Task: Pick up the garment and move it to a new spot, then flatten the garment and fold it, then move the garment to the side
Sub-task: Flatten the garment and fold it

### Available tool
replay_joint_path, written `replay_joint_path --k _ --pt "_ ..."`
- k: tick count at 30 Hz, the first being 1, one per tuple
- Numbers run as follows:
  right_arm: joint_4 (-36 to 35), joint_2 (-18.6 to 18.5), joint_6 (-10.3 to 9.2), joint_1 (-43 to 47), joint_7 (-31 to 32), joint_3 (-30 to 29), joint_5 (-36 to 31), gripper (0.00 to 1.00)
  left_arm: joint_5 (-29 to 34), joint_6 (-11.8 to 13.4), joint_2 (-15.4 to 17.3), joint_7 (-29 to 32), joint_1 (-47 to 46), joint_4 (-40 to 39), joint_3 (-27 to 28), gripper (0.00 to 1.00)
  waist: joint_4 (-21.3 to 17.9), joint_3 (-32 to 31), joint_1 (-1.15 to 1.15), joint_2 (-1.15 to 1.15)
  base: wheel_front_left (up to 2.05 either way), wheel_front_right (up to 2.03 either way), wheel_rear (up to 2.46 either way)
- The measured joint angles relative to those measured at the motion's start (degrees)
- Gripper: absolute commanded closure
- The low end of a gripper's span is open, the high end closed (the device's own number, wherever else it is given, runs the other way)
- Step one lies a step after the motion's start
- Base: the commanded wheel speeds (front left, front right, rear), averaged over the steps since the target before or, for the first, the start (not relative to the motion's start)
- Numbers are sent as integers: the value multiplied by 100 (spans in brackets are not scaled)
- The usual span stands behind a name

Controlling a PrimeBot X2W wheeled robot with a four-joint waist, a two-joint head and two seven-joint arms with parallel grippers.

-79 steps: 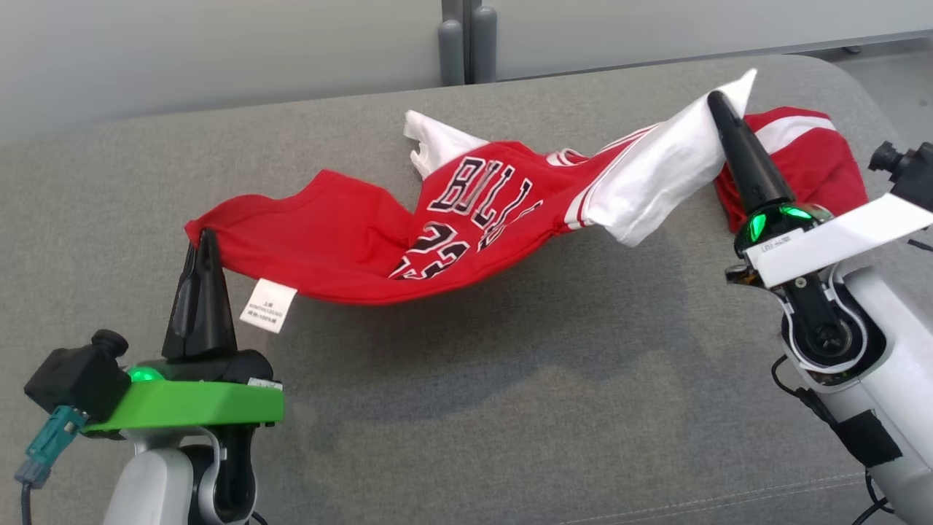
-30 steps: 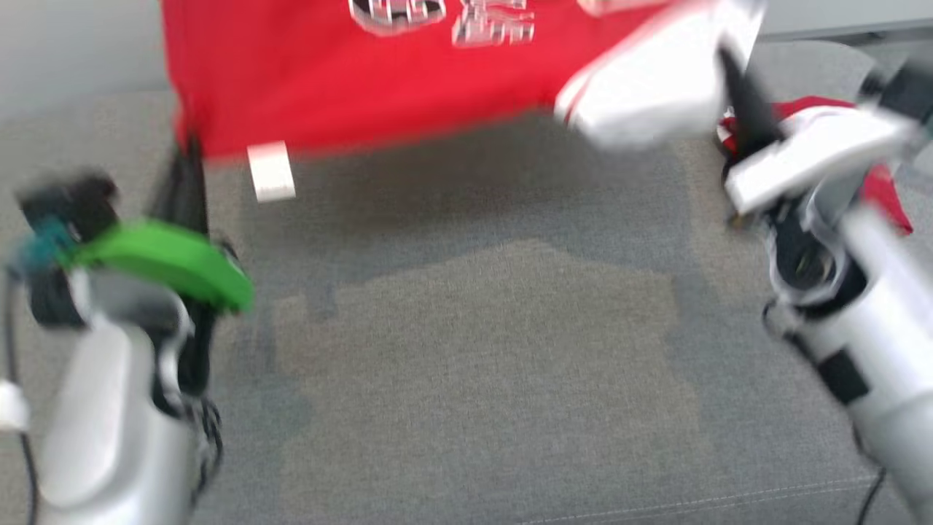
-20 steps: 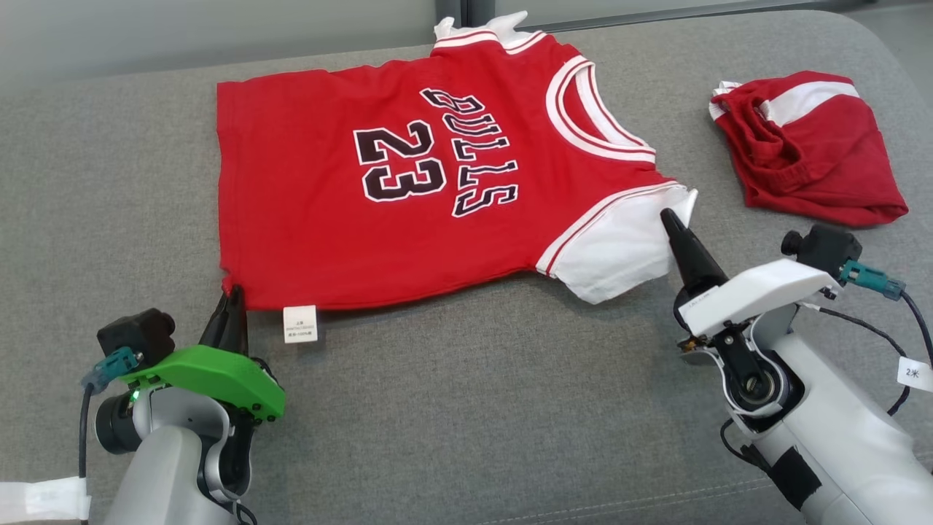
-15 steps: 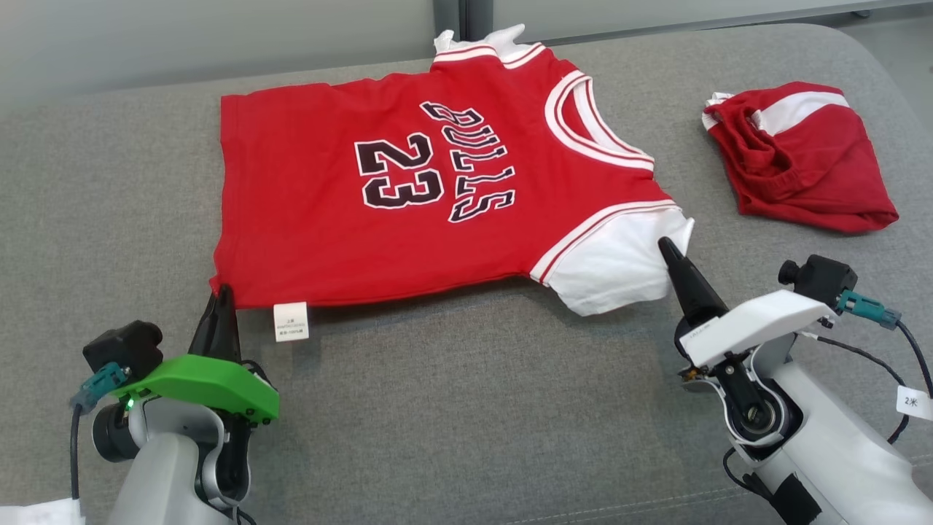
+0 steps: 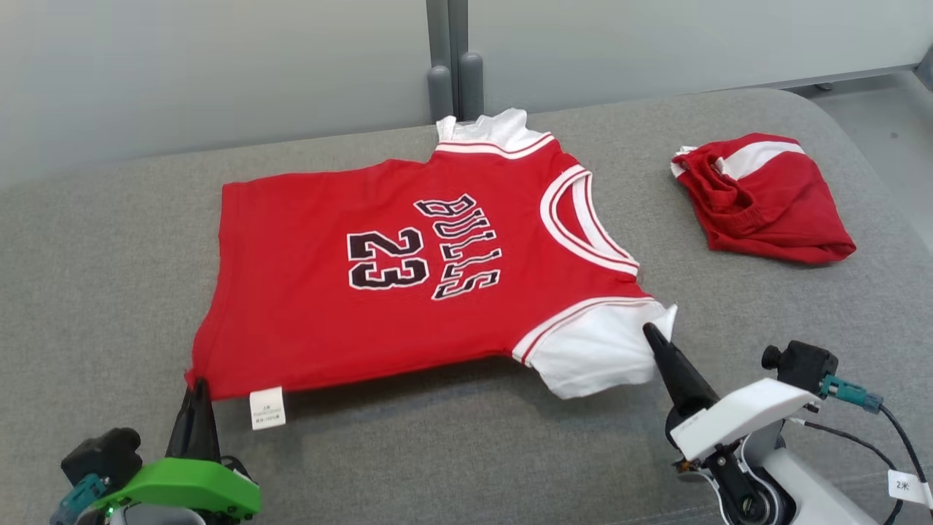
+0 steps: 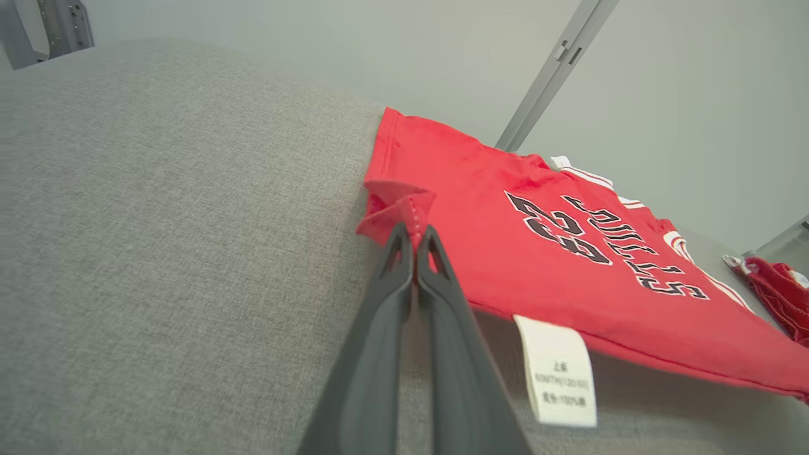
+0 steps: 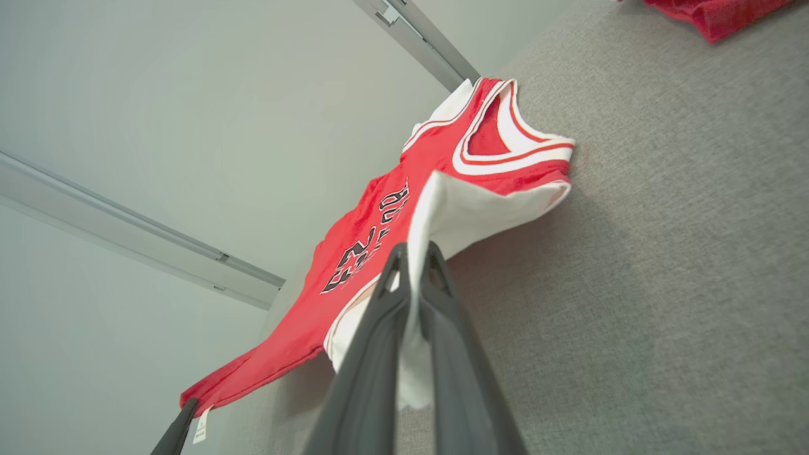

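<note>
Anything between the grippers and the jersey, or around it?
Nothing visible does. The left gripper is shut on the jersey at a hem corner, the right gripper on its white sleeve. The red shorts lie apart on the grey surface to the robot's right, likely in the way only of a move there.

Left gripper [image 5: 197, 390]: at the lower left of the head view, fingers pointing up and away, pressed flat together on the hem corner of the garment [image 5: 364, 313].
Left wrist [image 5: 186, 490]: green housing, low at the picture's bottom edge.
Right gripper [image 5: 650, 334]: at the lower right, fingers leaning up and to the left, closed on the garment's white sleeve edge.
Right wrist [image 5: 736, 419]: white housing, tilted.
Right forearm [image 5: 802, 485]: pale, running off the bottom edge.
</note>
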Motion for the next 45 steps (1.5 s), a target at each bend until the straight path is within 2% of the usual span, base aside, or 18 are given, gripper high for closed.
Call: replay_joint_path --k 6,19,26,37,45 --pt "-377 -103 -1 534 0 126 -77 100 0 14 -13 0 500 -363 120 100 -108 -145 0 0 0 0 0" --pt "-1135 -278 -43 1203 -1 7 -191 100 259 119 -52 0 1126 -1540 341 100 -131 -4 0 0 0 0 0" --pt "-1350 -342 -136 1255 -7 -78 -320 100 256 158 -56 1 1599 -1444 99 100 -15 83 0 0 0 0 0" --pt "-1283 -349 -294 1527 -8 -12 -379 100 247 166 -56 1 1666 -1446 -14 100 18 106 0 0 0 0 0" --pt "-1288 -344 -337 1554 -8 4 -388 100 247 210 -56 1 1760 -1444 -2 100 5 142 0 0 0 0 0"
